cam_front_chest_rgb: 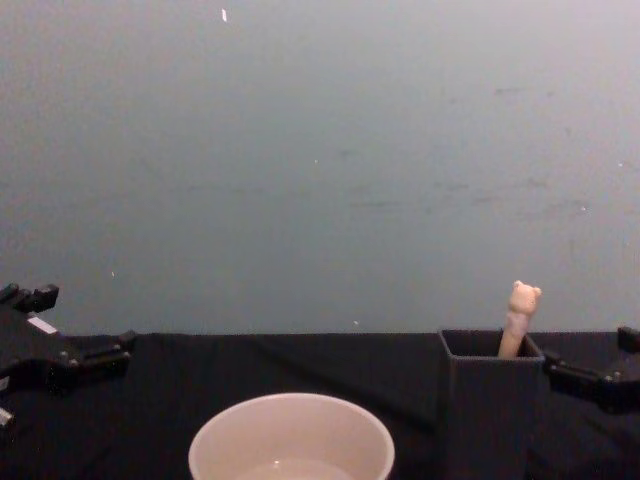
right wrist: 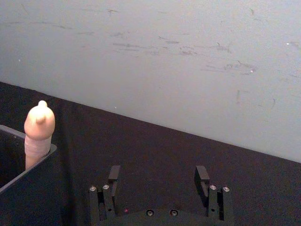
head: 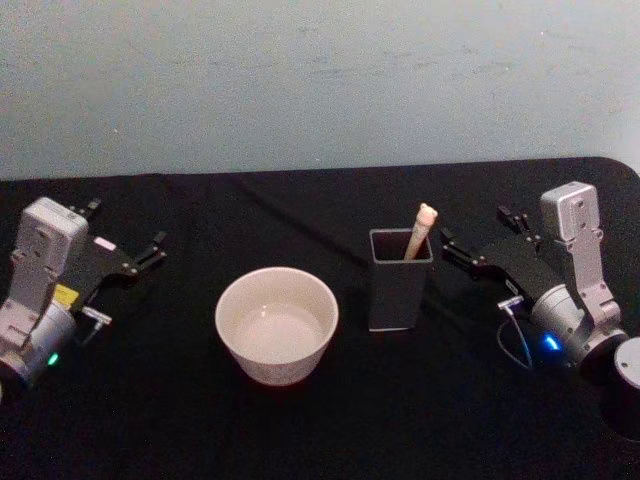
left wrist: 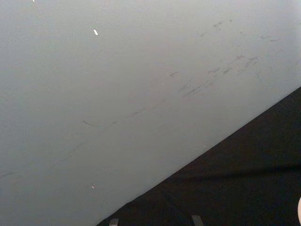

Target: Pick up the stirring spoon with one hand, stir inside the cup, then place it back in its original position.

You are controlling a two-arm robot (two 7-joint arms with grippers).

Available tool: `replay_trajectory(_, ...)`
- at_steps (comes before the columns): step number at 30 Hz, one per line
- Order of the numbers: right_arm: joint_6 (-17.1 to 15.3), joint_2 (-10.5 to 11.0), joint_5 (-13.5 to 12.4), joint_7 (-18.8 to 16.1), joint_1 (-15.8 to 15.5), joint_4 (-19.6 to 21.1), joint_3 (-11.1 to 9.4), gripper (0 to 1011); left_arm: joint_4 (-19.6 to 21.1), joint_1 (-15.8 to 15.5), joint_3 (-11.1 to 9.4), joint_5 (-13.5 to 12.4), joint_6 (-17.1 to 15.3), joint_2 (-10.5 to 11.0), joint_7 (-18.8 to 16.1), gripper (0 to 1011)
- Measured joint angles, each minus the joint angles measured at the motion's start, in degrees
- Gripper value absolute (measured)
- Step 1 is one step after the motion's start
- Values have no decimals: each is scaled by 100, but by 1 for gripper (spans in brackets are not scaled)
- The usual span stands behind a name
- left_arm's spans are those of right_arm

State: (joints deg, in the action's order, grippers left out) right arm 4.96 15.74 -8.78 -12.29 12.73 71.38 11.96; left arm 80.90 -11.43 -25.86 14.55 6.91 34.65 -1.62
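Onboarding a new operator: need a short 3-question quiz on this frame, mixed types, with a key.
1. True or false: the stirring spoon is lying flat on the table beside the cup.
2. Multiple choice: which gripper is nearer the holder? A) the left gripper B) the right gripper C) both equally near
3. Fill in: the right gripper's jaws are ____ and hold nothing.

Key:
1. False. The spoon stands in the dark holder, bear-head handle sticking up and leaning right.
2. B. It sits just to the holder's right; the left gripper is far off, left of the cup.
3. Open, as the right wrist view shows.
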Motion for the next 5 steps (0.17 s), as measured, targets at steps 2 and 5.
replay_trajectory(2,0,0,0,0,0,0,0,1002,0,0,0,0,0,0,0,1001)
replay_trajectory(5,0,0,0,0,0,0,0,1002,0,0,0,0,0,0,0,1001)
